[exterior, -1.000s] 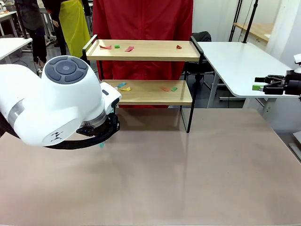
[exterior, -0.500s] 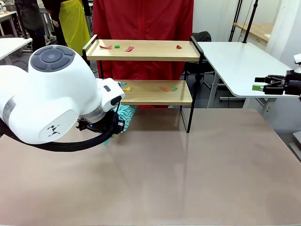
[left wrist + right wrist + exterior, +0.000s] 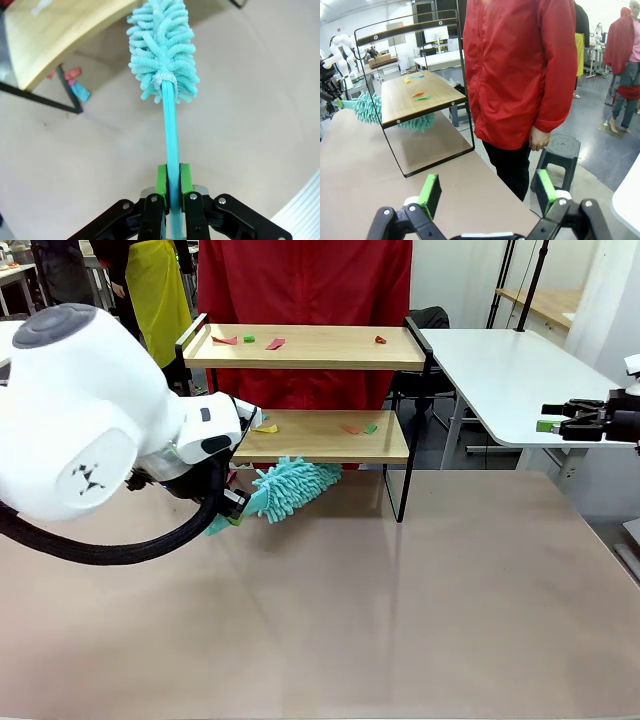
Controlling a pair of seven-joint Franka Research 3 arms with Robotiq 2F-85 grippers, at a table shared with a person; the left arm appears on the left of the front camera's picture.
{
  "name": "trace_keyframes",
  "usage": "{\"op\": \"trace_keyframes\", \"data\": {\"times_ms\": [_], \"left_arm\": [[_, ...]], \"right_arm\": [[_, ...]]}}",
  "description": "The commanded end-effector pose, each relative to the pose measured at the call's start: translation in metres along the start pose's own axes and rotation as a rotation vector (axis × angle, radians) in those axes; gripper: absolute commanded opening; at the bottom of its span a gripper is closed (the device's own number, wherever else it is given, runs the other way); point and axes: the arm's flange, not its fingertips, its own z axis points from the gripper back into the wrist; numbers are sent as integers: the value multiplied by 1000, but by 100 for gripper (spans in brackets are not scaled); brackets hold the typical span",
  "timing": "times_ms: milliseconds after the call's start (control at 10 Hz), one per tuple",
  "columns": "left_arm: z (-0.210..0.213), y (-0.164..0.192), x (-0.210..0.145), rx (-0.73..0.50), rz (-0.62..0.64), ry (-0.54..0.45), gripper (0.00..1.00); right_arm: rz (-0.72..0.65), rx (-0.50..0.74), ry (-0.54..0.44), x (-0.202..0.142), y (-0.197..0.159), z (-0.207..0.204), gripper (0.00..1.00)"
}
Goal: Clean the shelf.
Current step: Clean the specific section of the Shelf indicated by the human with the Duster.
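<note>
Left gripper (image 3: 170, 181): your jaws are pinched tight on the turquoise handle of the duster (image 3: 163, 47), a green pad on each side. The fluffy head juts straight out ahead of the fingertips, I judge so that it reaches the wood before the wrist does.
Shelf (image 3: 320, 348): it stands just beyond the duster head, which sits low by the front edge of the lower board and is on neither board yet.
Boards: two, both littered.
Scraps (image 3: 275, 343): four on the upper board. On the lower one you can count three for certain; the arm hides its near-left end.
Right gripper (image 3: 485, 187): pads spread wide, holding nothing, well apart from your duster; probably parked to leave the sweep free.
Person (image 3: 520, 65): one, in a red jacket, behind the shelf, hand hanging clear of it.
</note>
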Motion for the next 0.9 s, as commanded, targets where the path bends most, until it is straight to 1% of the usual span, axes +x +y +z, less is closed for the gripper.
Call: {"op": "trace_keyframes", "data": {"times_ms": [0, 100, 300, 400, 500, 600, 800], "left_arm": [[15, 35, -55, -146, -101, -1, 13], [18, 46, -59, -180, -126, -19, 13], [24, 68, -66, -250, -159, -17, 13], [26, 77, -69, -300, -203, 3, 13], [26, 84, -70, -371, -230, -19, 13], [23, 74, -20, -240, -168, 3, 13], [23, 74, -20, -240, -168, 3, 13]], "right_arm": [[-15, -14, 9, 9, 1, -1, 100], [-15, -14, 9, 9, 1, -1, 100], [-15, -14, 9, 9, 1, -1, 100], [-15, -14, 9, 9, 1, -1, 100], [-15, -14, 9, 9, 1, -1, 100], [-15, -14, 9, 9, 1, -1, 100], [-15, -14, 9, 9, 1, -1, 100]]}}
